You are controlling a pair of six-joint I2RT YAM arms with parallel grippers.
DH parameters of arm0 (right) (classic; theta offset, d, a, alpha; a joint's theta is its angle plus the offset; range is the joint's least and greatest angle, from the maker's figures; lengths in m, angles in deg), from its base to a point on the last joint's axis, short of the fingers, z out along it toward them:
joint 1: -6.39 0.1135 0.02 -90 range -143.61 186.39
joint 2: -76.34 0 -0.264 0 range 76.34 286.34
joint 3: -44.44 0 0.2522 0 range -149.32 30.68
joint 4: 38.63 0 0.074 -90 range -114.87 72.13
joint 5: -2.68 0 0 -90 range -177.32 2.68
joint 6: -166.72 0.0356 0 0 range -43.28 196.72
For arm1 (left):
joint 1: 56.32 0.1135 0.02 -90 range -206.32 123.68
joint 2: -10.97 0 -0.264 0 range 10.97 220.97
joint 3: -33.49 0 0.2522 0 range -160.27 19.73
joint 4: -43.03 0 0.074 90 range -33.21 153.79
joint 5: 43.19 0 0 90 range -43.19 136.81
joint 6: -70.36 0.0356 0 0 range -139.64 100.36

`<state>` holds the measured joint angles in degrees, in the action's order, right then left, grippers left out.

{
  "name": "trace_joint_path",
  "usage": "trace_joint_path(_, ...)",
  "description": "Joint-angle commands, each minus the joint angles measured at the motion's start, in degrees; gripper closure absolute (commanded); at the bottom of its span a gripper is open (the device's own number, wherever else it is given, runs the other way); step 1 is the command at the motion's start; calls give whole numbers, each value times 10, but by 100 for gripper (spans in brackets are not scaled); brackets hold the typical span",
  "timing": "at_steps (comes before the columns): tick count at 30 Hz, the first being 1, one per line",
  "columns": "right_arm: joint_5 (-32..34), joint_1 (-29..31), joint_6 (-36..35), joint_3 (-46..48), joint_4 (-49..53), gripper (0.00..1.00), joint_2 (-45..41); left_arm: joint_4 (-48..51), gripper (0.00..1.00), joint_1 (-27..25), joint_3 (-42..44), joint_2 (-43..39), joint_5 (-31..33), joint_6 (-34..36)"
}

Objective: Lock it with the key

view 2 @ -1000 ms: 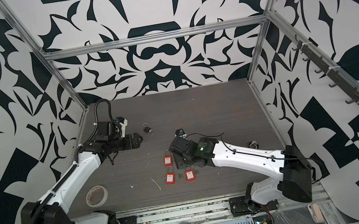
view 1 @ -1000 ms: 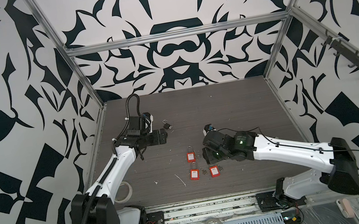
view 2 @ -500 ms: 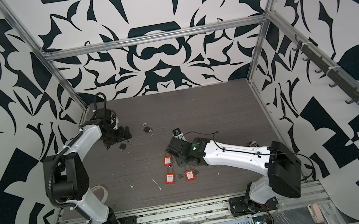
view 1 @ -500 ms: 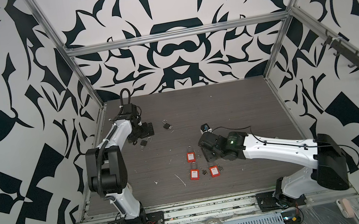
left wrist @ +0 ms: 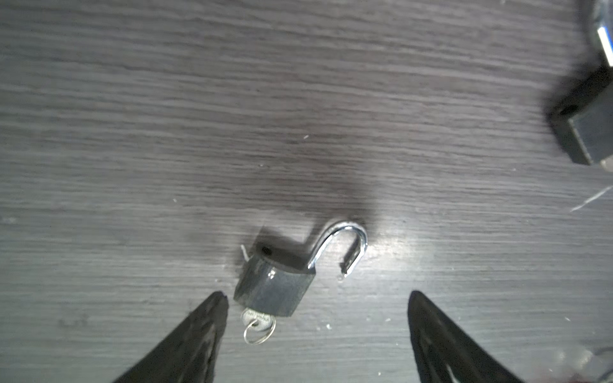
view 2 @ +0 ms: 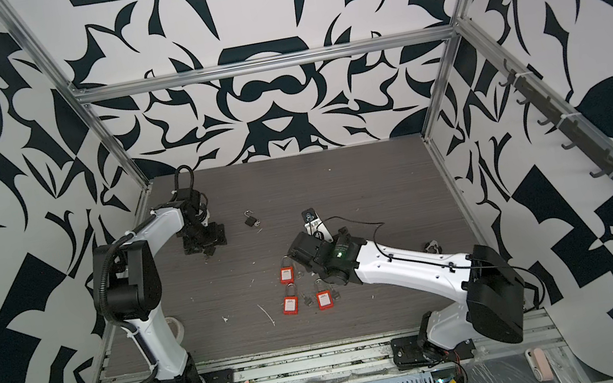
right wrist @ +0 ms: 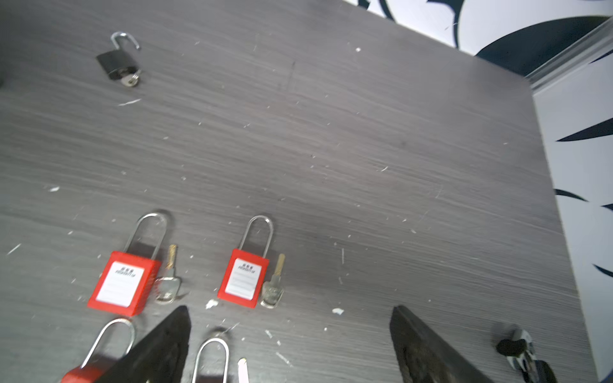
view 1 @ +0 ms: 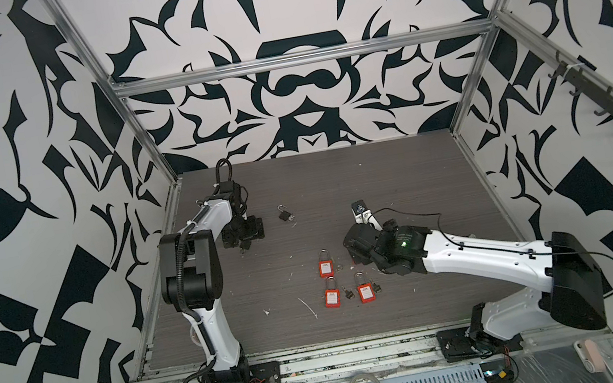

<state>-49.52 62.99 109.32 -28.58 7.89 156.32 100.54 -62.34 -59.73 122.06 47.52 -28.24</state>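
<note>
The left tool (left wrist: 316,294) gapes wide, gripping nothing; the black padlock (left wrist: 275,288) lies on the desk (left wrist: 132,116) just beside one fingertip (left wrist: 215,305), shackle (left wrist: 345,242) swung open, key (left wrist: 257,320) in its base, at the desk's ten o'clock in both top views. The right tool (right wrist: 290,308), equally wide and empty, hangs over the red padlocks (right wrist: 243,278)

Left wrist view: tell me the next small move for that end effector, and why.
Probably shift the left end effector to centre on the black padlock and lower it. Its jaws stand open and empty, the padlock lies on the table just beyond the fingertips, nearer one finger, with its shackle swung open and the key in its base.
</note>
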Motion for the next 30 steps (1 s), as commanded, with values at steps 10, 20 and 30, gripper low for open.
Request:
trace_joint_path(10, -29, -18, -74, -13, -63, 9, 27, 14, 19, -9, 46, -16, -73, -70)
trace_joint_path(20, -153, -29, -164, -45, -80, 28, 72, -16, 19, -37, 85, -68, -89, -132)
trace_joint_path(30, -192, -32, -188, -114, -30, 39, 141, 24, 26, -17, 22, -67, 8, -82)
